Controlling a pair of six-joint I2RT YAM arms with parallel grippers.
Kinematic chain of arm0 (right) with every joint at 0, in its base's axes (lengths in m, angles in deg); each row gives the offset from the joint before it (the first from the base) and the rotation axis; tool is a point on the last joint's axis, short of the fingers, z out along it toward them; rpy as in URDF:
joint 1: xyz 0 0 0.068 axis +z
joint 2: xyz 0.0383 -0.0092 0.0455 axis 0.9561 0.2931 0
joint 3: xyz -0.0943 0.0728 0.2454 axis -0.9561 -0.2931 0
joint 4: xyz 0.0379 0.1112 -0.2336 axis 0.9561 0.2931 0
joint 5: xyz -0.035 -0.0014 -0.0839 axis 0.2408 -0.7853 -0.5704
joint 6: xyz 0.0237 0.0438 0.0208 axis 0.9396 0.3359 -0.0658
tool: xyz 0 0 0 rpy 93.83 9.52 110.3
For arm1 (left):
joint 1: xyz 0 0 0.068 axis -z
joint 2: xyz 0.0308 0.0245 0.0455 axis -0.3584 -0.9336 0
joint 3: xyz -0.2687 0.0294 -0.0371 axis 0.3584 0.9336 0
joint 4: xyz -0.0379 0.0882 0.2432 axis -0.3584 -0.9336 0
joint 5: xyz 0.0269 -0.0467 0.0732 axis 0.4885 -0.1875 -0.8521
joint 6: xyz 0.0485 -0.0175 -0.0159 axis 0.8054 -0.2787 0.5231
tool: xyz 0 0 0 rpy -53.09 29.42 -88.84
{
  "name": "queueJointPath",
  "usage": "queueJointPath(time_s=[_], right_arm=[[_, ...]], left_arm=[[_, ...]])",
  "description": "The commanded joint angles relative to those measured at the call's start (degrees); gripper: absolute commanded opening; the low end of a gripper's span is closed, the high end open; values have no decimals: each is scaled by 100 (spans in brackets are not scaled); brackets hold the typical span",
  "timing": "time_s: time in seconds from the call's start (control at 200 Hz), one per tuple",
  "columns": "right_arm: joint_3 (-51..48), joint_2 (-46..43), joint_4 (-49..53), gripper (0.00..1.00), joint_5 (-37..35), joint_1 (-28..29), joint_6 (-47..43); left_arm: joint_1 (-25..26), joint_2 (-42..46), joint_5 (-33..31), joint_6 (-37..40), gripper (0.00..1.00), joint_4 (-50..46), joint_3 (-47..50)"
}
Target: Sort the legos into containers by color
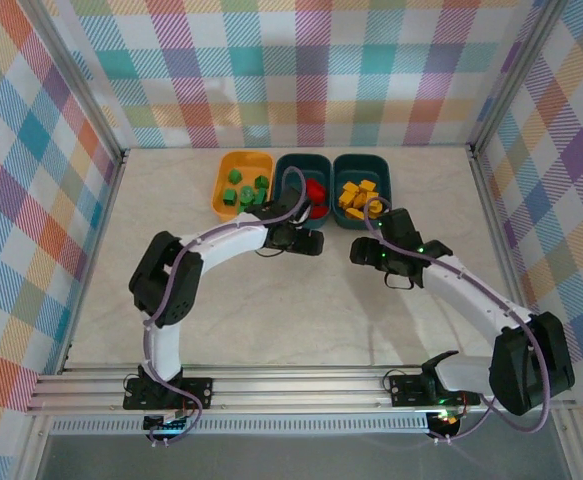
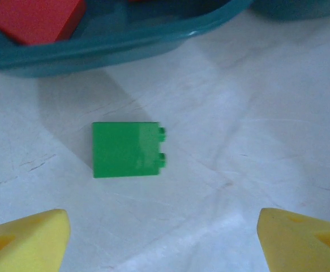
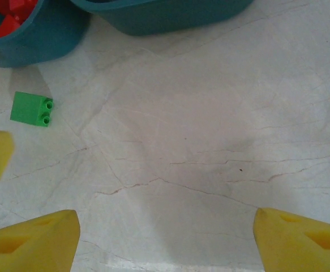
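Green lego (image 2: 128, 150) lies on table (image 2: 266, 113) just ahead of your left gripper (image 2: 165, 241), jaws wide apart, empty; teal tub (image 2: 114, 48) w/ red legos (image 2: 37, 20) just beyond. Right gripper (image 3: 165, 241) likewise spread, empty; lego ahead-left.

Glossy plastic, matt veined tabletop (image 2: 255, 113)
The green lego (image 2: 128, 150) and teal container (image 2: 114, 48) look smooth and shiny; tabletop perhaps marble-print laminate.

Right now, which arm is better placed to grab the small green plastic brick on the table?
Left. The green brick lies centred ahead of the open left gripper; from the right gripper it sits far off to the side.
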Motion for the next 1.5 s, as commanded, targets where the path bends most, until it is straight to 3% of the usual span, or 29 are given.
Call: queueJointPath(time_s=[0.0, 0.25, 0.465, 0.555, 0.705, 1.12, 1.285, 1.375, 1.495], right_arm=[[-140, -197, -87, 81, -24, -25, 123], [-50, -242, 46, 79, 48, -25, 0], [-56, -255, 30, 78, 72, -24, 17], [1, -265, 86, 78, 61, -25, -13], [33, -353, 67, 78, 28, -25, -36], [6, -164, -170, 76, 333, -22, 65], [-27, -89, -304, 75, 649, -9, 201], [-86, -84, -406, 75, 815, 16, 316], [-106, -143, -362, 75, 830, 54, 336]], left_arm=[[46, -283, -412, -159, 83, -63, -104], [45, -1017, -588, -231, 79, -25, -731], [41, -1405, -541, -196, 70, -141, -1041], [46, -1476, -503, -215, 62, -256, -1128], [46, -1300, -517, -222, 45, -236, -925], [-1, 296, -433, 29, 42, -365, -358], [-793, 527, 65, -172, 42, -311, -512], [-1460, 322, 530, -649, 42, -126, -647], [-2060, -303, 588, -961, 42, -380, -1345]])
